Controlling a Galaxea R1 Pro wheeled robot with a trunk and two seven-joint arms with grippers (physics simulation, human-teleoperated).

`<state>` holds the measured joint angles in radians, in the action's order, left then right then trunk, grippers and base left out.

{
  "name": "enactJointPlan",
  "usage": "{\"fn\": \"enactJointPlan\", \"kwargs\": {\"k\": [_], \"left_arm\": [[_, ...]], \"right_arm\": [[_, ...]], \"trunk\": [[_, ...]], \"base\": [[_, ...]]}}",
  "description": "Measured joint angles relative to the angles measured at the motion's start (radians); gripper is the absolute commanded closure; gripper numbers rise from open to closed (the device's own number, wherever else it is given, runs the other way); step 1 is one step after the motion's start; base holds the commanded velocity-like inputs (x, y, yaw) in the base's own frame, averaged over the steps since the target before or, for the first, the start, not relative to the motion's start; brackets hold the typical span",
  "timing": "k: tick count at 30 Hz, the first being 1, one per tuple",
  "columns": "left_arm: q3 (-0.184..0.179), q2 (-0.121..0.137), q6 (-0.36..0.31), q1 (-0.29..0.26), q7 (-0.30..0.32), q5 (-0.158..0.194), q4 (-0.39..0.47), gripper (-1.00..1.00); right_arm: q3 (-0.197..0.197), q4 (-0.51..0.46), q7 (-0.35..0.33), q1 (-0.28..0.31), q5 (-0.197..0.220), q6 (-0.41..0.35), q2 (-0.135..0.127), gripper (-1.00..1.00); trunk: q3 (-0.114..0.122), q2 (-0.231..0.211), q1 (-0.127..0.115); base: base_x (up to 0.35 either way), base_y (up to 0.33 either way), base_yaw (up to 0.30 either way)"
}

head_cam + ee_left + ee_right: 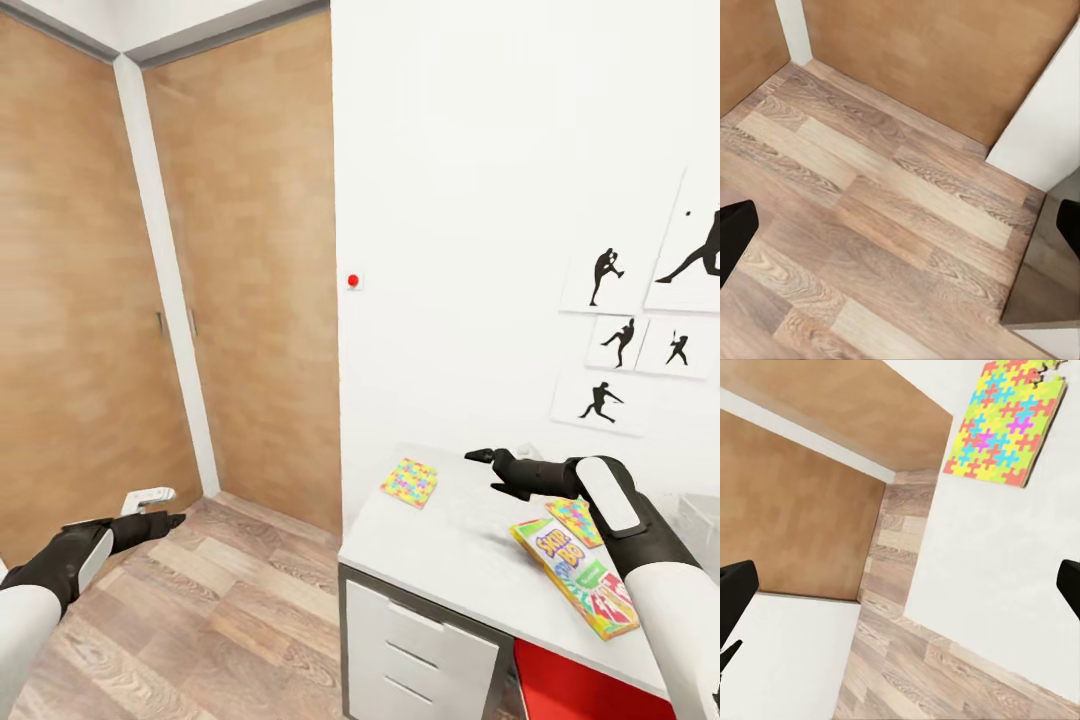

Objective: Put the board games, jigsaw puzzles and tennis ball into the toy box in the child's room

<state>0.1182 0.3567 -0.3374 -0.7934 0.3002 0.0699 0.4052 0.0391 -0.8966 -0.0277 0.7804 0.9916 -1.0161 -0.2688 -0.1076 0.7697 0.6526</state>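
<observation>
Plainly, the two jigsaw puzzles will be awkward to lift: each looks like a thin, light, stiff square lying flat on the light grey table (450, 560), so fingers would likely need an overhanging edge or corner rather than the flat face. One jigsaw puzzle (409, 482) lies alone at the far left part of the tabletop, close to the wall; the second jigsaw puzzle (574, 521) lies to the right, touching or overlapping the far end of the Skip-Bo board game (577, 577), which sits near the table's front edge. That box looks rigid and light but wide, best taken across a short side. Count in sight: two puzzles, one board game, five black sports silhouette pictures (600, 400) on the wall. The right gripper (494, 470) hovers above the table between the two puzzles, fingers spread and empty. The left gripper (165, 521) hangs over the wood-plank floor (200, 600) at the left, fingers likewise apart, holding nothing.
</observation>
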Motion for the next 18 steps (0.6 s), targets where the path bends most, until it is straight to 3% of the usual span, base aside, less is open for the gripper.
{"fn": "enactJointPlan", "kwargs": {"k": [1, 3, 18], "left_arm": [[-0.001, -0.003, 0.001, 0.001, 0.000, 0.000, 0.000, -1.00], [-0.001, -0.004, 0.002, 0.001, 0.000, -0.001, 0.000, -1.00], [-0.003, -0.007, 0.002, 0.002, 0.000, -0.002, 0.000, -1.00]], "right_arm": [[-0.001, 0.006, 0.000, -0.021, -0.002, 0.048, 0.001, -1.00], [-0.002, 0.008, 0.000, -0.024, 0.001, 0.057, 0.001, -1.00], [-0.001, -0.002, 0.002, -0.063, 0.000, 0.072, 0.000, -1.00]], "trunk": [[0.000, 0.000, 0.000], [0.000, 0.000, 0.000], [0.000, 0.000, 0.000]], "base": [[0.167, 0.220, 0.002], [0.169, 0.232, 0.001], [0.165, 0.249, 0.000]]}}
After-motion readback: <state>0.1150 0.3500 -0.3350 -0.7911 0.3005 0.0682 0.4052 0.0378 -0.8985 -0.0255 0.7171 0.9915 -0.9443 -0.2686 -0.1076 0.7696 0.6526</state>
